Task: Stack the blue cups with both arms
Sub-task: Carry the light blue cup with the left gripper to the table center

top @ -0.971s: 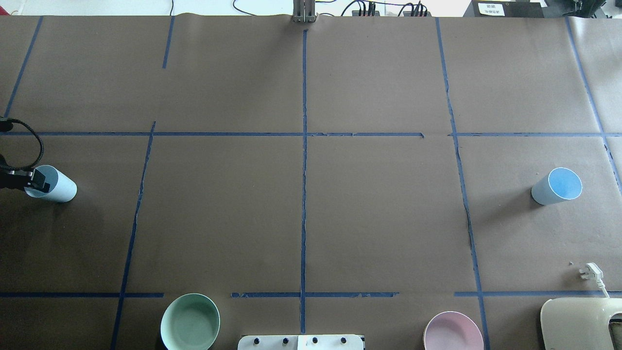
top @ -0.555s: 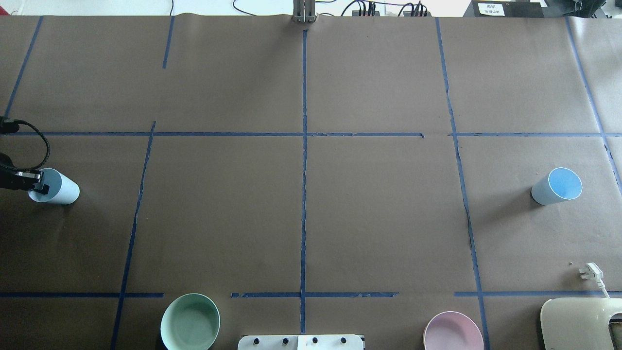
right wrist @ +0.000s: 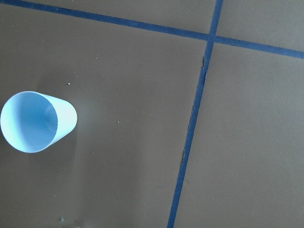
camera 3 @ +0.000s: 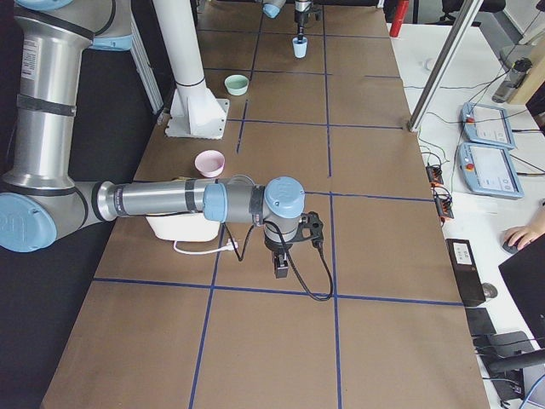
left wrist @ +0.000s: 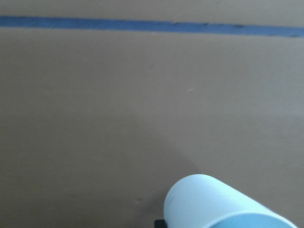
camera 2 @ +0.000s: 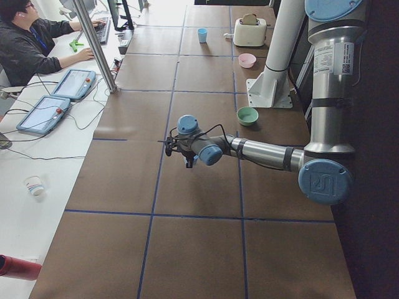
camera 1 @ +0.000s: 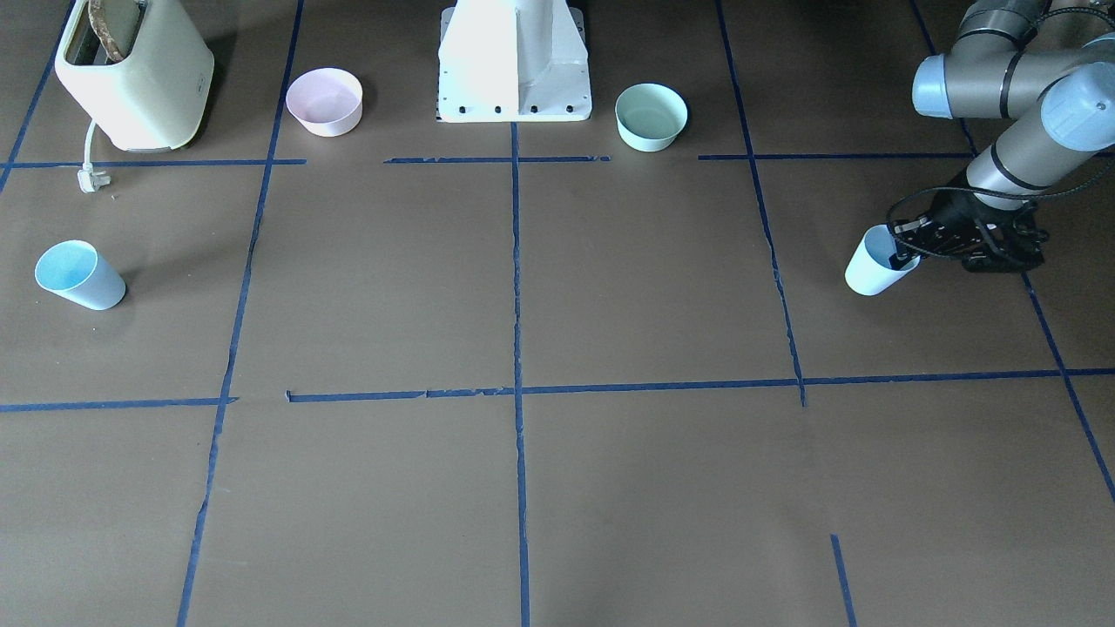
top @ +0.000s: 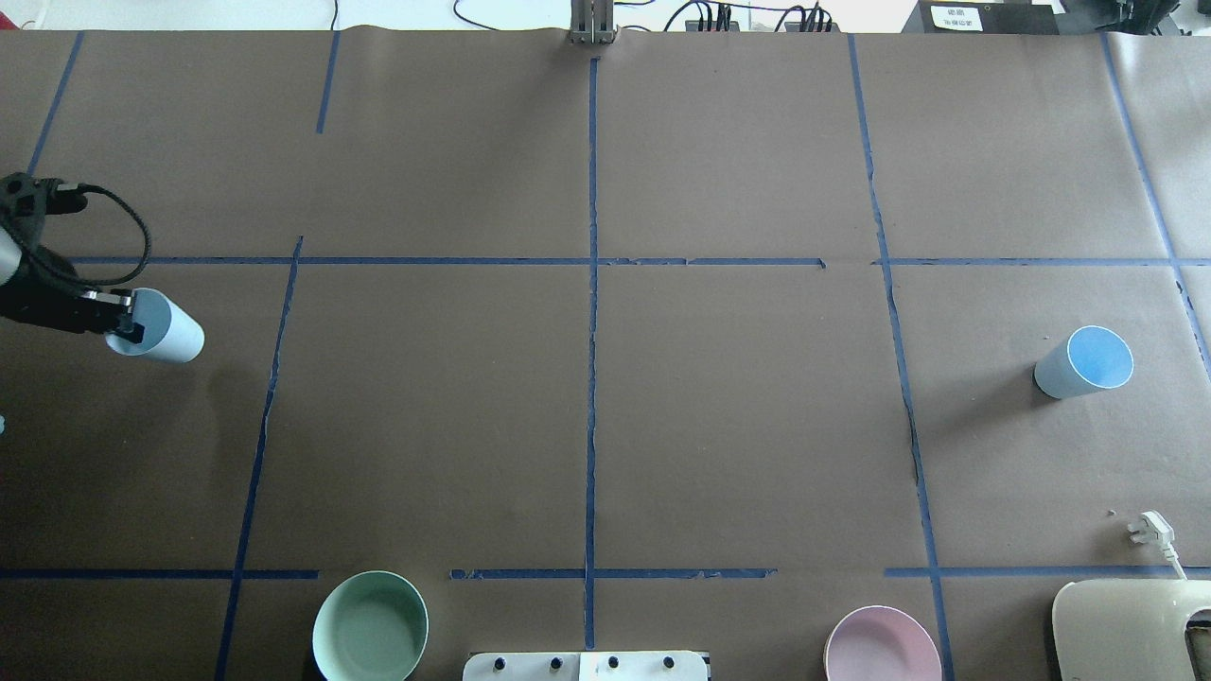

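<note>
My left gripper (top: 123, 323) is shut on the rim of one pale-blue cup (top: 166, 329) at the table's far left and holds it upright, one finger inside the rim. The same gripper (camera 1: 902, 252) and cup (camera 1: 874, 268) show in the front-facing view, and the cup's wall fills the bottom of the left wrist view (left wrist: 213, 202). The other blue cup (top: 1086, 361) stands upright and alone at the right, also in the right wrist view (right wrist: 35, 121). My right gripper (camera 3: 280, 264) shows only in the exterior right view, above the table; I cannot tell whether it is open.
A mint-green bowl (top: 370, 626) and a pink bowl (top: 882, 647) stand at the near edge either side of the white pedestal (camera 1: 514, 61). A cream toaster (top: 1126, 629) with a loose plug (top: 1152, 530) sits near right. An operator (camera 2: 34, 37) sits across the table.
My left gripper has carried its cup to the right and toward the table's far edge, with the arm coming further into view. The right-hand cup has not moved.
</note>
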